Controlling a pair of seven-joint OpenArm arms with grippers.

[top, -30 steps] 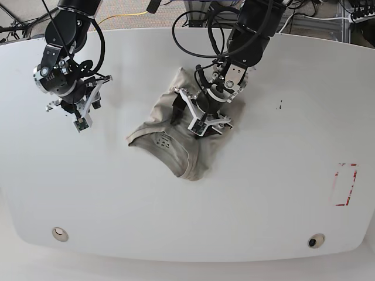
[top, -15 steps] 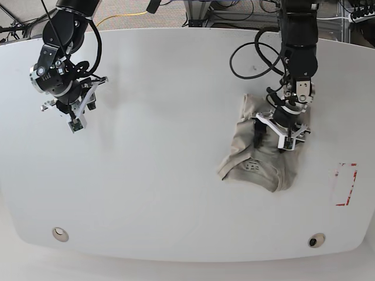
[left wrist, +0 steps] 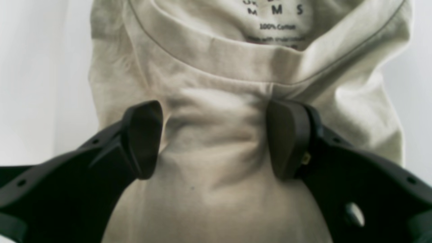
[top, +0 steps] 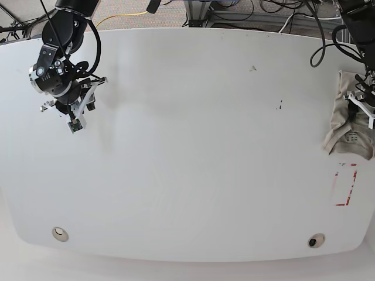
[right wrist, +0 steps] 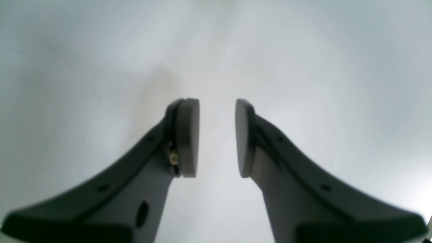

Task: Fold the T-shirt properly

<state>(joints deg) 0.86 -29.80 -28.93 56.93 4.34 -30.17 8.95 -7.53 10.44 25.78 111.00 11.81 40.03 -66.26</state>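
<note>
Since a second ago the shirt [top: 350, 126] has been dragged from mid-table to the far edge, on the base view's right, folded up under the left gripper [top: 361, 110]; the right gripper [top: 77, 111] has barely shifted over bare table [top: 187, 146].

From the left wrist, the fingers [left wrist: 143, 138] stand spread wide, with a ridge of cloth below the collar [left wrist: 216, 57] between them; whether they pinch it I cannot tell.

From the right wrist, the gripper [right wrist: 216, 138] is part open with nothing between the pads.

Folding looks done: the shirt is a compact folded bundle, collar to the front, being moved aside to the table's edge.
</note>
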